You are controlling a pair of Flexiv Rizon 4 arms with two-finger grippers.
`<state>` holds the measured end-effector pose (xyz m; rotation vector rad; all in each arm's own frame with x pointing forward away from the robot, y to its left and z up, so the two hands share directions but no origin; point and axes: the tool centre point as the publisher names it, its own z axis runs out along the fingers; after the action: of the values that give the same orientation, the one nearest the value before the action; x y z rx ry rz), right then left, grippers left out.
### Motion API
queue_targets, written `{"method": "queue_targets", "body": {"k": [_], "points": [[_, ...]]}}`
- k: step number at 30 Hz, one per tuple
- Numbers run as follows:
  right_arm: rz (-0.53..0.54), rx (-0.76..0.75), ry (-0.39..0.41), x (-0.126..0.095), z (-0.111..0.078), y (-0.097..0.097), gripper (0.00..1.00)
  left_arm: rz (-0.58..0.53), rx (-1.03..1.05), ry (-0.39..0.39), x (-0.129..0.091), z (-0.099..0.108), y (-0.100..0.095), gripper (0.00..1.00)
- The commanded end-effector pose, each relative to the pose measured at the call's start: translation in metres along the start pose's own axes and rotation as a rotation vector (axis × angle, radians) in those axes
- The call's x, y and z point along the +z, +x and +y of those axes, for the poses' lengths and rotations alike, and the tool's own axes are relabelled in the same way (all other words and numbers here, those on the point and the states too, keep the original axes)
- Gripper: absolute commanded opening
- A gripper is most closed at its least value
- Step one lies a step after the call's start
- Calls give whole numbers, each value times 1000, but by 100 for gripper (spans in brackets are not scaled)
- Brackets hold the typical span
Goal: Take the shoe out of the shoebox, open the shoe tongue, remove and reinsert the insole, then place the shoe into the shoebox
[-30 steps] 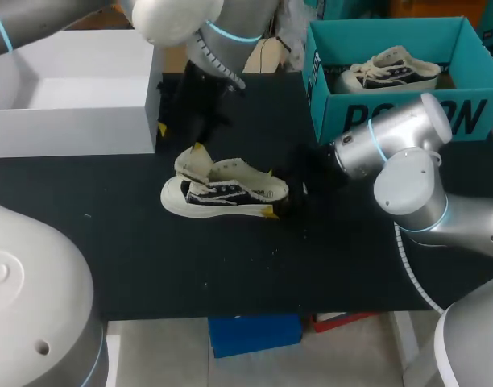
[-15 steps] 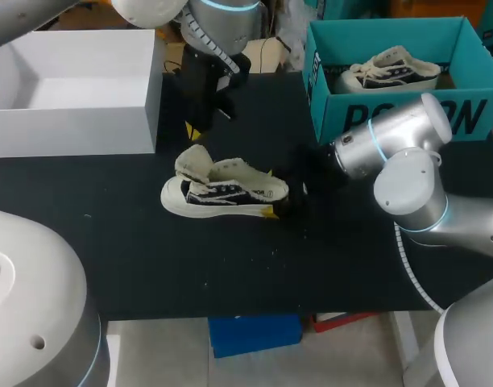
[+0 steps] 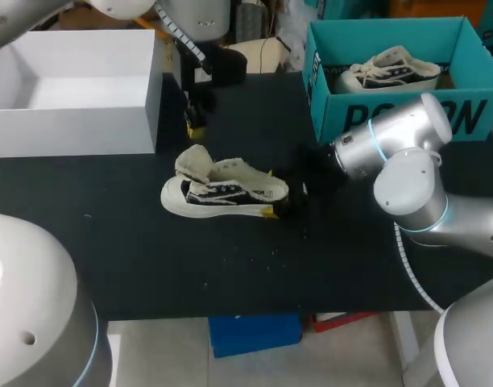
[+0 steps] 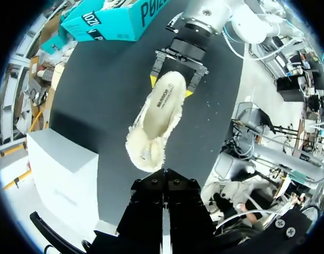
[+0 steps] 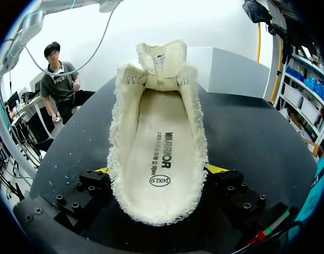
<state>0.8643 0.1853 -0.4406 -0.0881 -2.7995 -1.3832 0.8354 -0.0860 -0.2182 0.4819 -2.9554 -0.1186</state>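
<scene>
A cream and black shoe (image 3: 222, 193) lies on its sole in the middle of the black table, toe to the left. Its tongue (image 5: 161, 61) stands up and the printed insole (image 5: 158, 143) lies flat inside. My right gripper (image 3: 271, 193) is shut on the heel, one yellow tip on each side (image 5: 159, 172). My left gripper (image 3: 195, 127) hangs shut and empty above the table behind the toe. In the left wrist view the shoe (image 4: 159, 119) is ahead of its closed black fingers (image 4: 163, 180).
The teal shoebox (image 3: 391, 113) stands open at the back right with a second shoe (image 3: 387, 71) in it. A white open box (image 3: 69, 121) sits at the back left, close to my left arm.
My left gripper has let go of the tongue, pulled up and back from the shoe toward the table's rear, and shut. The shoe and the right arm have not moved.
</scene>
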Motion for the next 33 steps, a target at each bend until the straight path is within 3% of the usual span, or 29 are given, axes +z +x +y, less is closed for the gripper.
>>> {"method": "queue_targets", "body": {"k": [1,13,17,25,33], "points": [[-1,1,-1,2,-2,0,4,161,669,241,4,-4,-4,0],[-1,1,-1,2,-2,0,4,161,669,241,4,-4,-4,0],[-1,1,-1,2,-2,0,4,115,645,259,6,-4,-9,0],[-1,1,-1,2,-2,0,2,130,572,192,30,-20,-8,0],[-1,1,-1,2,-2,0,2,147,557,194,55,-35,-5,0]]}}
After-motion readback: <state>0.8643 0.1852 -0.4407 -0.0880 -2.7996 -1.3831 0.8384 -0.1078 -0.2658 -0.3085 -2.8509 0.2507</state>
